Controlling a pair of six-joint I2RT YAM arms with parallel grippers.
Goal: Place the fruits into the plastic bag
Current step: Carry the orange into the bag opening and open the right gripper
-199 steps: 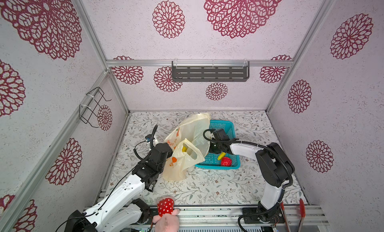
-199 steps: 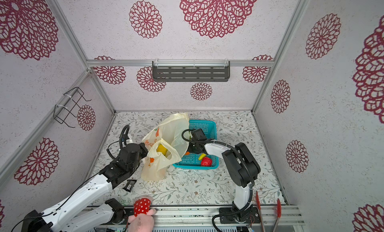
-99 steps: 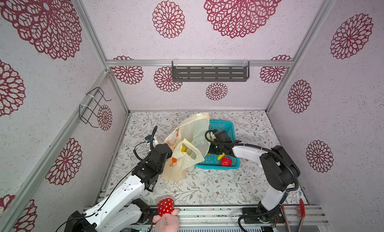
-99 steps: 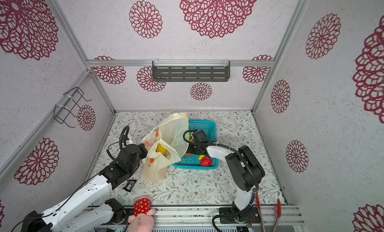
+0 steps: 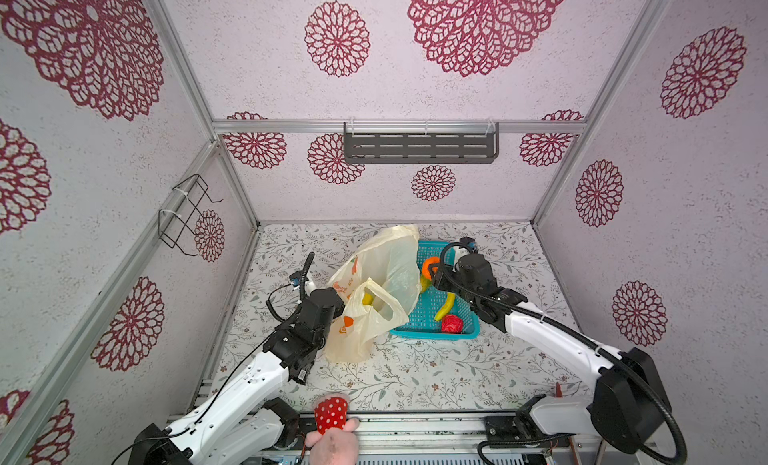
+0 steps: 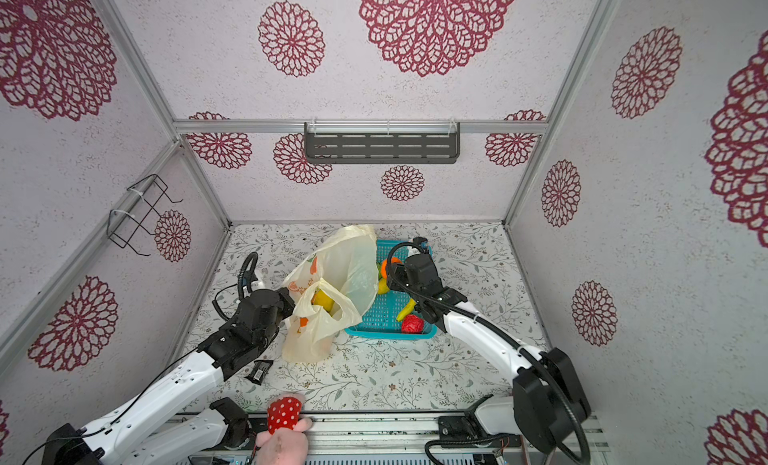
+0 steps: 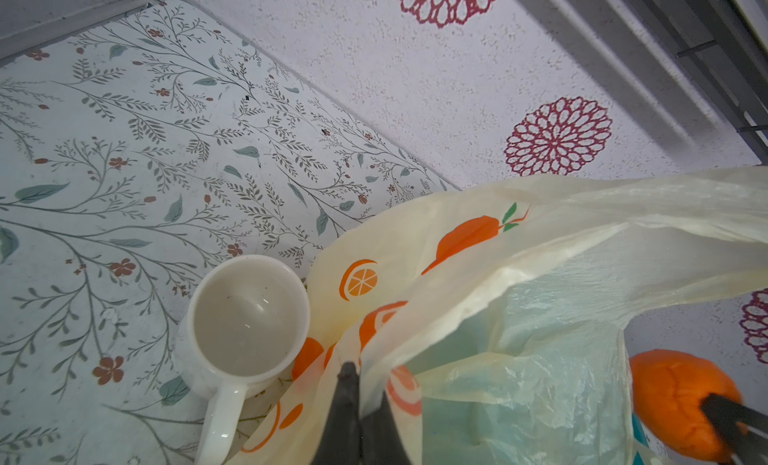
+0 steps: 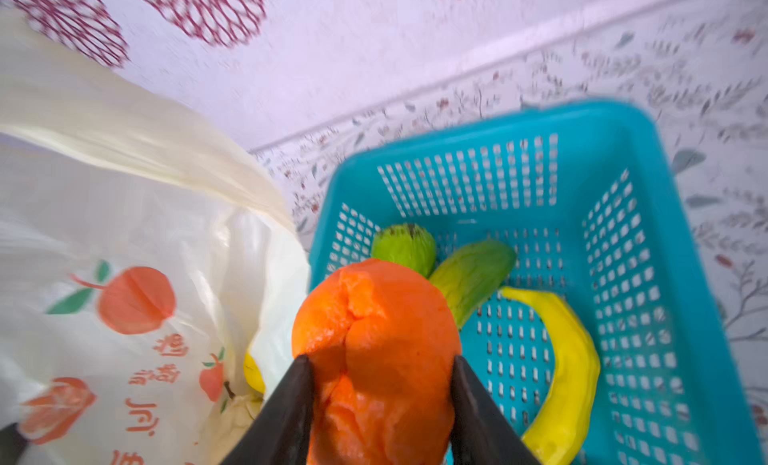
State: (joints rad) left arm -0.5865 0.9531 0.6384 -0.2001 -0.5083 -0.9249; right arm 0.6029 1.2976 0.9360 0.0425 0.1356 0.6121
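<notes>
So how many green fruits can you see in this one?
2. Both lie side by side in the teal basket: a rounder green fruit and a longer green fruit, just beyond the orange gripped in the right hand. More may be hidden inside the plastic bag.

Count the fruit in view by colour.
Orange fruit: 1, in the right gripper
Green fruit: 2, in the basket
Yellow fruit: 2 (banana, one inside the bag)
Red fruit: 1, in the basket
Total: 6
</notes>
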